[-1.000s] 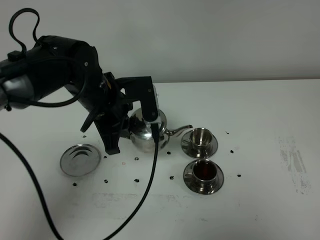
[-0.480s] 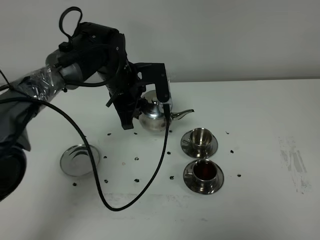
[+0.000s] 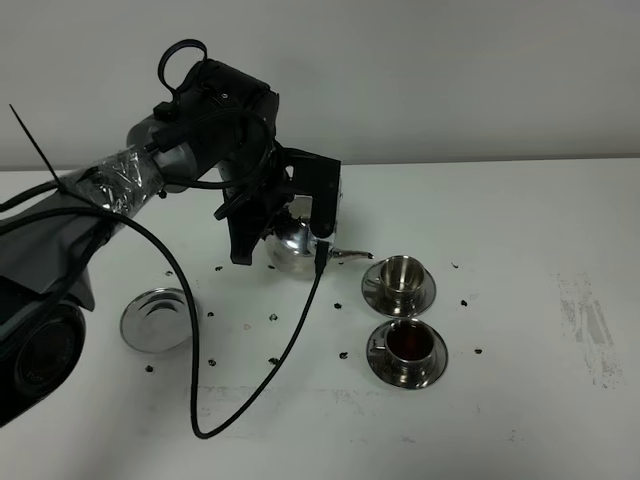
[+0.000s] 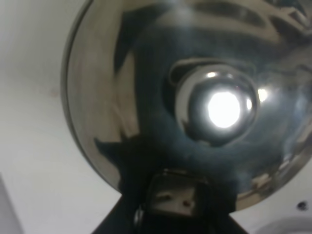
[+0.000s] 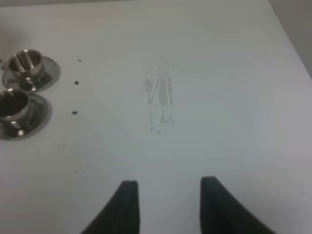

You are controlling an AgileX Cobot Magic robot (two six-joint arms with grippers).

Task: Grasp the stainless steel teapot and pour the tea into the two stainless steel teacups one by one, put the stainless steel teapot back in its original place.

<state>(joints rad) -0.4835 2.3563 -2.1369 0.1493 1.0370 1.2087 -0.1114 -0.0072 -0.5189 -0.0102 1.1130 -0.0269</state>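
We see a white surface w/ two steel cups off to one side, well apart from the right end effector. The nearer teacup holds dark liquid; the farther teacup looks empty, shiny inside. Each sits on its own round saucer, nearer saucer and farther saucer just beside each other. A few black specks dot the surface near them. Approx. mid-surface we see a grey scuff mark. The end effector's two dark fingers stand apart, bare surface btwn them, nothing gripped.
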